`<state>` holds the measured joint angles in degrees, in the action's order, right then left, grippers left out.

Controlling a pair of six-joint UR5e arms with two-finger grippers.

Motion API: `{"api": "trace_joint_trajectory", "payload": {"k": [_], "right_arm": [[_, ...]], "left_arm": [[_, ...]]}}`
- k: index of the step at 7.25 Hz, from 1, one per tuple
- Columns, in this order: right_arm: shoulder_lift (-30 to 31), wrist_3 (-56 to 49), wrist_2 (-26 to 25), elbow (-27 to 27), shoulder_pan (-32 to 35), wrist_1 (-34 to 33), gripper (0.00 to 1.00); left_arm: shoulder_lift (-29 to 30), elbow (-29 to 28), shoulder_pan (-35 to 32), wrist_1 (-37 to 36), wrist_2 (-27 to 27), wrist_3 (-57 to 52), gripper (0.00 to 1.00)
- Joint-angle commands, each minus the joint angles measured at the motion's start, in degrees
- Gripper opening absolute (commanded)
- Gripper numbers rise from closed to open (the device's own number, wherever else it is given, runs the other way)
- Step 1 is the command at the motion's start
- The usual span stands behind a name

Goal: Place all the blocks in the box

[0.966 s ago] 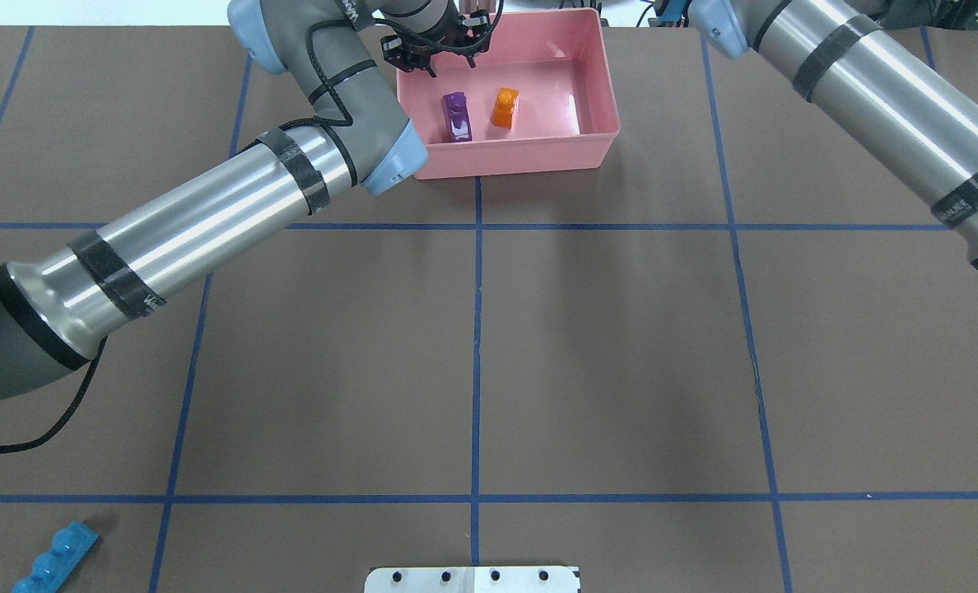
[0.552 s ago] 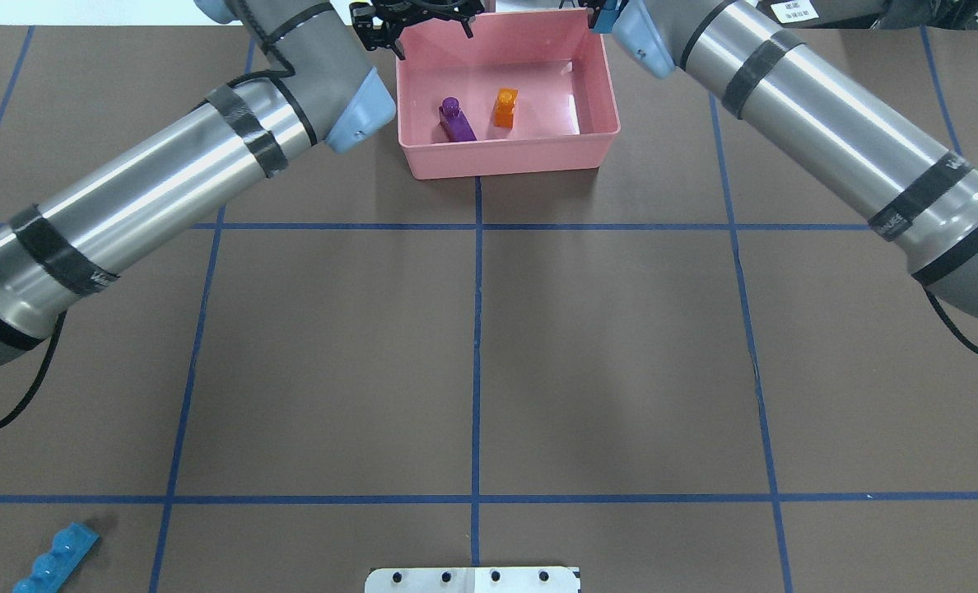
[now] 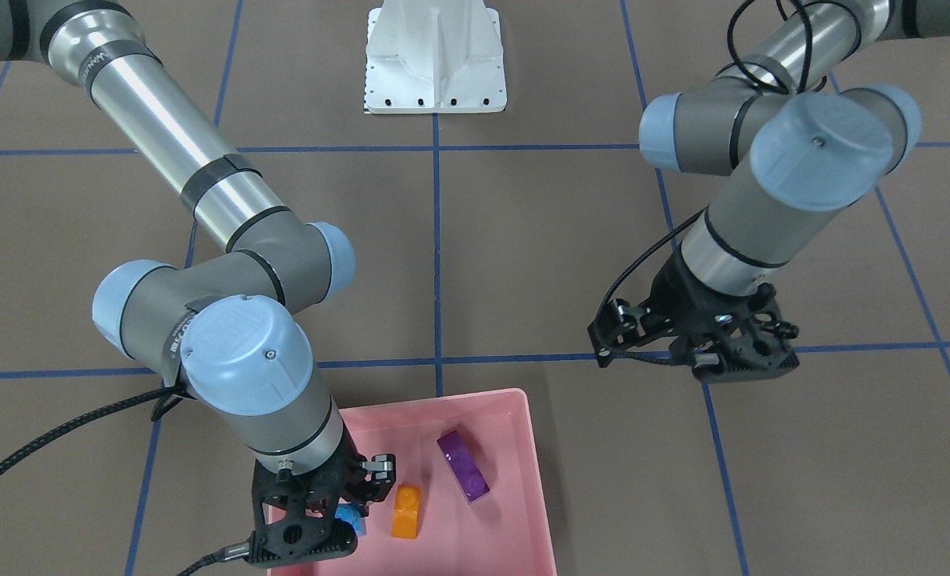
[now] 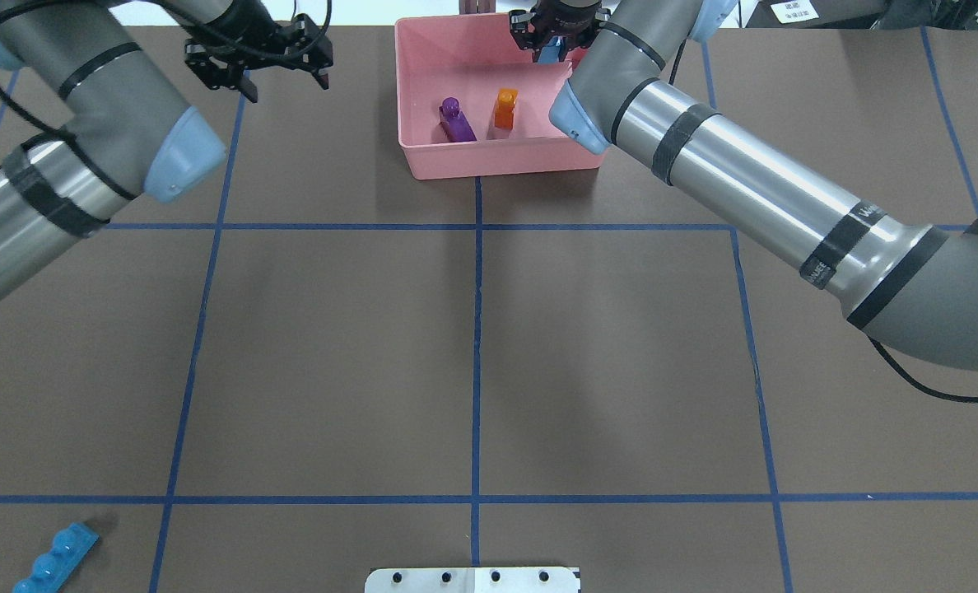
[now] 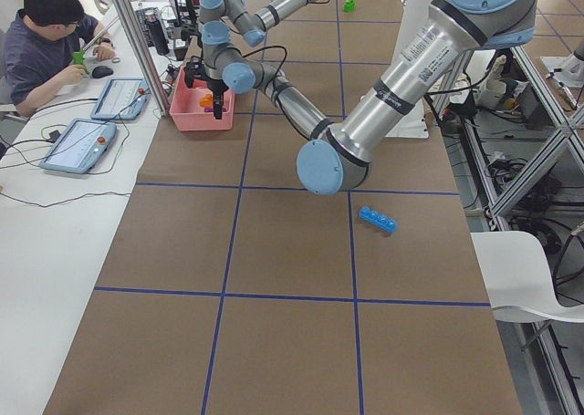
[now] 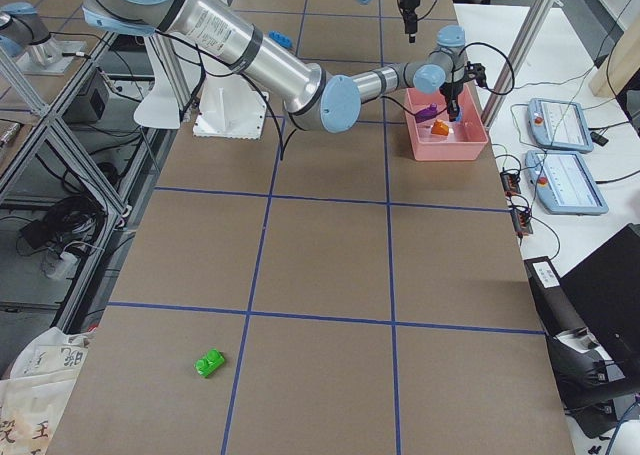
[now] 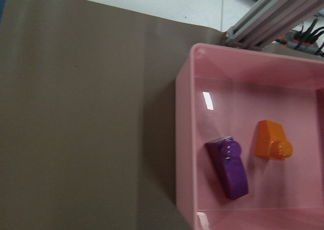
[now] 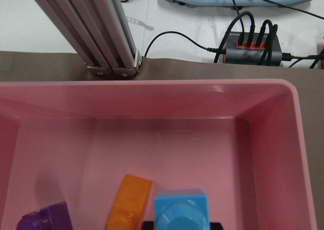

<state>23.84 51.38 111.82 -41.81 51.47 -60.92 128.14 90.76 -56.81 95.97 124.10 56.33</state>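
Note:
The pink box [image 4: 505, 161] stands at the table's far edge. The purple block [image 4: 456, 122] and the orange block [image 4: 504, 109] lie inside it, and both show in the left wrist view [image 7: 230, 167] [image 7: 271, 140]. My right gripper [image 4: 556, 37] hangs over the box's far side, shut on the tiny blue block [image 8: 180, 211], which also shows in the front view [image 3: 351, 520]. My left gripper [image 4: 263, 70] is open and empty above the table, left of the box. The long blue block [image 4: 54, 558] lies at the near left corner. The green block [image 6: 210, 362] lies far out on my right.
The white metal base [image 4: 472, 579] sits at the near edge, in the middle. Blue tape lines cross the brown table. An aluminium frame post [image 8: 109, 33] and cables stand just behind the box. An operator [image 5: 46, 32] sits at a side desk.
My left arm has pulled back from the box to the left. My right arm has swung in over the box with the tiny blue block. The purple block has shifted inside the box.

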Motion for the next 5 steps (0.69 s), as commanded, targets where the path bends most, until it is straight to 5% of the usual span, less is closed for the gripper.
{"api": "trace_joint_trajectory", "payload": {"k": [1, 3, 5], "right_arm": [[-0.11, 1.35, -0.38, 0.15, -0.5, 0.37, 0.99], [-0.02, 1.53, 6.7, -2.38, 3.08, -0.85, 0.99], [0.77, 0.57, 10.96, -14.98, 5.56, -20.86, 0.99]], "left_arm": [[-18.01, 17.01, 0.64, -4.82, -0.18, -4.03, 1.0], [-30.69, 28.09, 3.7, -4.65, -0.44, -3.34, 1.0], [-39.16, 37.43, 13.78, -4.56, -8.49, 3.14, 1.0]]}}
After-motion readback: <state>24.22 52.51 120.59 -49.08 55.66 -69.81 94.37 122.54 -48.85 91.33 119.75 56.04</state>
